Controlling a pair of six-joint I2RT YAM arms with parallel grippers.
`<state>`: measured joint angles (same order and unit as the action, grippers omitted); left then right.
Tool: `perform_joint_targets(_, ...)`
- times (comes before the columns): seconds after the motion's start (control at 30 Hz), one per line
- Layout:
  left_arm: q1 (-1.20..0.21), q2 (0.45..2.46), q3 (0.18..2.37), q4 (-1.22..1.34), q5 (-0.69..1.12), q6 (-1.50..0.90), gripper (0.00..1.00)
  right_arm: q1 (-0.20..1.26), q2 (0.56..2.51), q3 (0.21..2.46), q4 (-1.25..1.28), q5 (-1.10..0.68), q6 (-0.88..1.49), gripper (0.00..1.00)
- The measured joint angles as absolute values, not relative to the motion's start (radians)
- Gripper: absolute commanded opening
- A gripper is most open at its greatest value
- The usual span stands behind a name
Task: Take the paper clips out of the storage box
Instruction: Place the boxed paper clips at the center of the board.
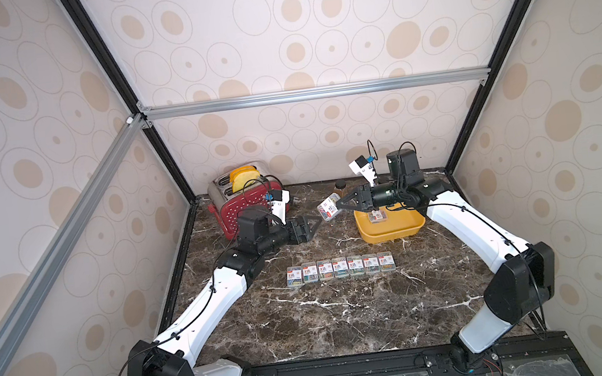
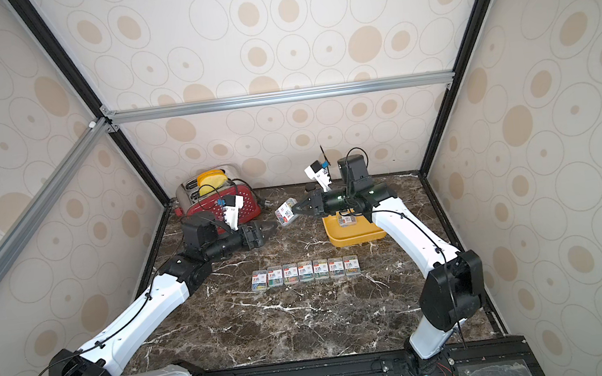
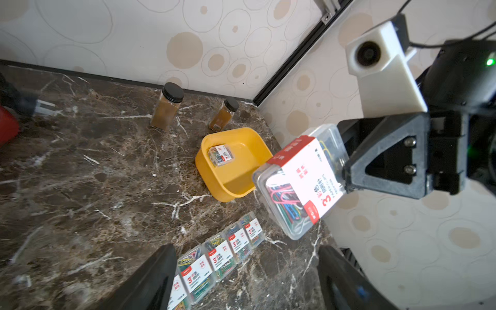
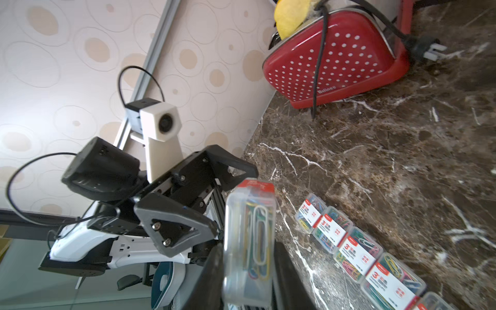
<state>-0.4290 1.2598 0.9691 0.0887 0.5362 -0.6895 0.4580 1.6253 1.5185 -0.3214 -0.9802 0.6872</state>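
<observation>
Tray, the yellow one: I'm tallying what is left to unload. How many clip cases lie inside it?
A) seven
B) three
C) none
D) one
D: only one case lies in the tray; seven more form a row on the table, and the right hand holds a ninth case in the air.

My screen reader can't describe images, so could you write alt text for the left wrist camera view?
The right gripper holds a clear case of coloured paper clips in the air near the yellow storage box, where one more case lies. A row of cases lies on the marble table, and two brown bottles stand by the wall.
</observation>
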Motion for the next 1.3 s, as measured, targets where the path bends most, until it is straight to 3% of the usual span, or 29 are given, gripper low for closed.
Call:
perform_joint_targets(0.2,-0.429,1.298,0.960,0.302,0.586,-0.860,0.89,0.459,1.625,1.472,-0.131,-1.047,0.839,0.10)
perform_joint_targets(0.4,-0.429,1.337,0.960,0.458,0.620,-0.961,0.86,0.459,1.625,1.441,0.001,-1.084,0.949,0.11)
perform_joint_targets(0.57,-0.429,1.378,0.960,0.536,0.639,-1.027,0.63,0.459,1.625,1.438,0.083,-1.105,1.016,0.11)
perform_joint_targets(0.8,-0.429,1.384,0.960,0.590,0.649,-1.068,0.44,0.459,1.625,1.416,0.135,-1.115,1.058,0.12)
perform_joint_targets(0.97,-0.425,1.388,0.963,0.603,0.659,-1.105,0.21,0.454,1.625,1.400,0.158,-1.126,1.053,0.14)
perform_joint_targets(1.03,-0.423,1.391,0.973,0.614,0.669,-1.120,0.20,0.449,1.625,1.399,0.162,-1.127,1.046,0.15)
perform_joint_targets(1.1,-0.422,1.396,0.977,0.619,0.675,-1.122,0.17,0.448,1.625,1.399,0.166,-1.128,1.043,0.18)
perform_joint_targets(1.23,-0.421,1.406,0.997,0.596,0.695,-1.108,0.00,0.446,1.625,1.399,0.139,-1.121,1.027,0.44)
perform_joint_targets(1.3,-0.422,1.410,1.025,0.548,0.710,-1.075,0.00,0.448,1.625,1.402,0.090,-1.118,0.997,0.54)
